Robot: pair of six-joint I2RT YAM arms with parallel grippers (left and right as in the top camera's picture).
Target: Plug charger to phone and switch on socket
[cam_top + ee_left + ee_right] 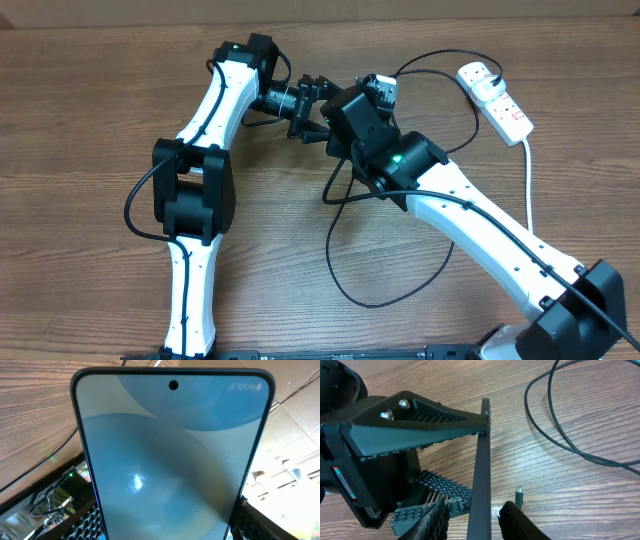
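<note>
Currently the left gripper [167, 525] is clamped on the phone [170, 460], its ribbed pads [92, 522] pressing the two long edges near the bottom of the left wrist view. The lit blue screen faces that camera and fills most of it. I note the phone is held off the table [80, 120], roughly at mid-table towards the far side, where the two arms meet.

From the right wrist I see the phone edge-on, as a thin dark bar. The right gripper [472, 517] is partly open, one finger on each side of that edge. I cannot tell whether either finger touches it.

The charger [380, 305] lies in loose loops on the table below and beside the right arm. Its connector tip [519, 496] shows just beyond the right gripper's outer finger. It is not held but lying loose.

The socket [497, 100] lies at the far right of the table, well apart from both grippers.
</note>
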